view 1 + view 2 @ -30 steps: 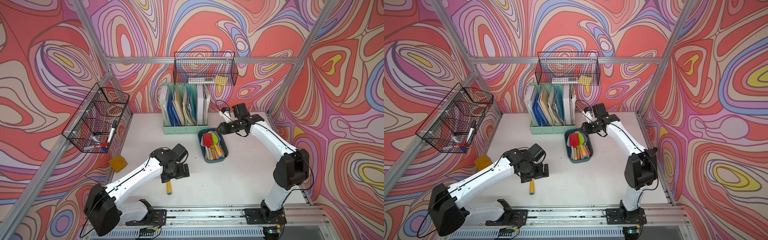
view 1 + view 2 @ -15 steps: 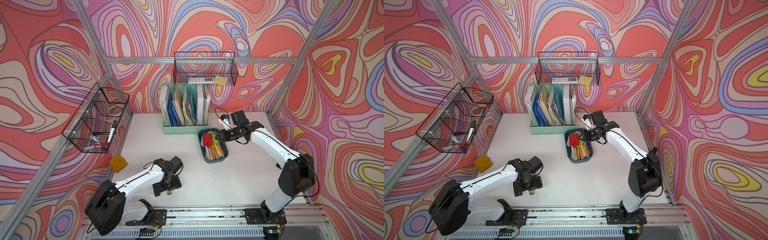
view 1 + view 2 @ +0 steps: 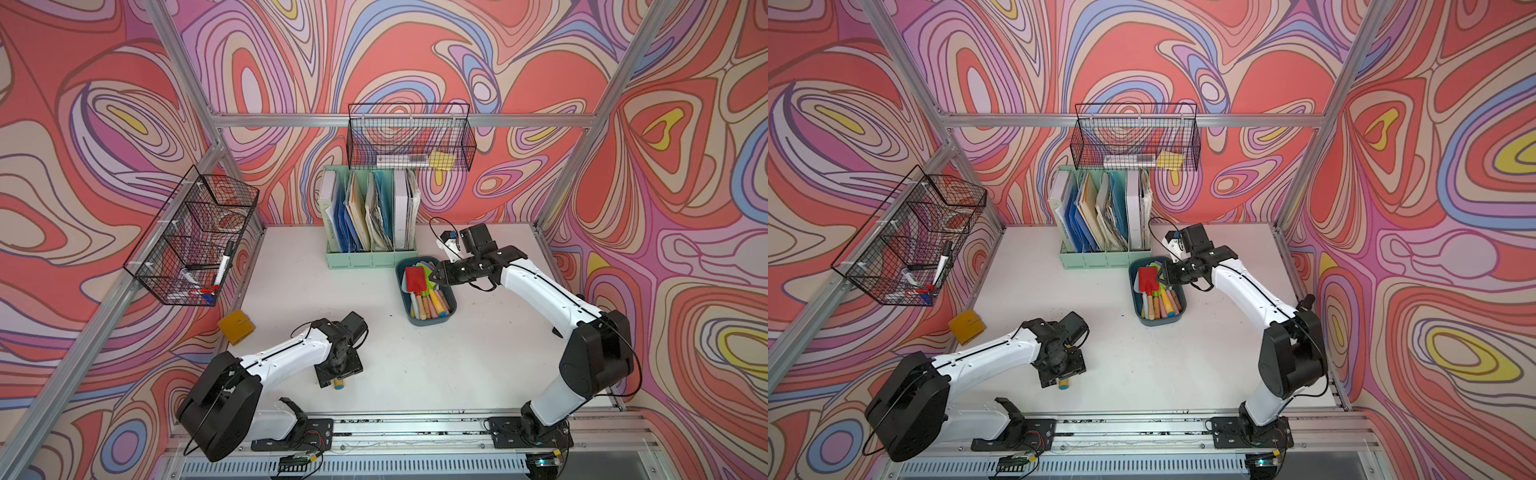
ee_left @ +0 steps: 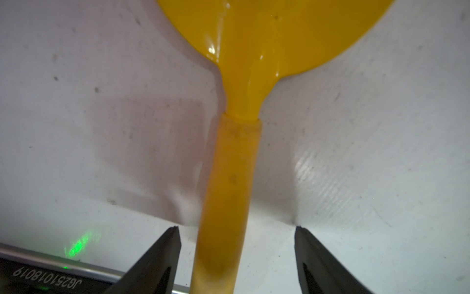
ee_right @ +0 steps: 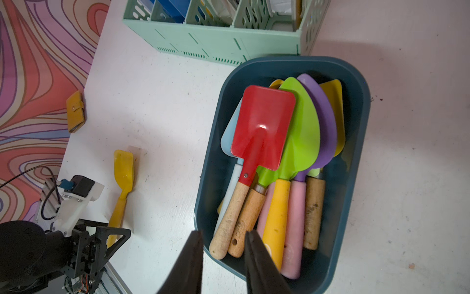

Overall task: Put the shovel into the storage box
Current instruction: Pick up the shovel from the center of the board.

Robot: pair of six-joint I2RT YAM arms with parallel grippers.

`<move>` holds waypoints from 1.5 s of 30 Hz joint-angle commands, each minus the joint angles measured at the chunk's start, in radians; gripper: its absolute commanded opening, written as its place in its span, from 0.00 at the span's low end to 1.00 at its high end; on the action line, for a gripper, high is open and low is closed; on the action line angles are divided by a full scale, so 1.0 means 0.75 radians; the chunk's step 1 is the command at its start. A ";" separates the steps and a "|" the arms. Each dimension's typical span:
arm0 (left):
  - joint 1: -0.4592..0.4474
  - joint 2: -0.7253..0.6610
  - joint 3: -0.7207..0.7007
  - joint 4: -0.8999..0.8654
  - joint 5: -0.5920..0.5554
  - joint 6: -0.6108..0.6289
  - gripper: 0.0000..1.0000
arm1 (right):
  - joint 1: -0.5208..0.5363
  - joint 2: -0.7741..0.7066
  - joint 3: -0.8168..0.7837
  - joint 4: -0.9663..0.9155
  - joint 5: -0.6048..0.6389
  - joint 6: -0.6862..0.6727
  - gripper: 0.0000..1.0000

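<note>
A: What is the shovel like, and where is it?

B: A yellow plastic shovel [image 4: 230, 178], with a glossy blade and a duller round handle, lies flat on the scuffed white worktop [image 4: 76, 127]. It is well apart from the shallow dark teal-blue plastic storage box [image 5: 356, 165] with rounded corners.

A: What's around?

B: The box is crowded with other shovels, a red square-bladed wooden-handled shovel [image 5: 262, 127] on top. A slotted mint-green file holder [image 5: 216, 43] stands just beside it.

A: The tools?

B: The left tool [image 4: 236, 229] is open, straddling the yellow handle with a gap on each side. The right tool [image 5: 223, 234] hangs above the box, narrowly parted and empty.
</note>
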 commanded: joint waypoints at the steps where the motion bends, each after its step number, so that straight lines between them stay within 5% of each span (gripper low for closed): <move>1: 0.016 0.024 -0.016 0.007 -0.028 0.015 0.69 | 0.011 -0.040 -0.022 0.022 0.014 0.015 0.29; 9: 0.019 0.063 -0.007 0.024 -0.018 0.032 0.24 | 0.013 -0.042 -0.025 0.023 0.022 0.023 0.29; 18: 0.020 0.047 0.032 0.005 -0.020 0.062 0.02 | 0.017 -0.050 -0.023 0.026 0.028 0.025 0.29; 34: -0.044 -0.058 0.322 -0.025 0.069 0.338 0.00 | 0.017 -0.042 -0.051 0.094 -0.088 0.084 0.28; 45: -0.110 0.106 0.611 0.060 0.177 0.482 0.00 | 0.075 -0.029 -0.032 0.136 -0.145 0.150 0.29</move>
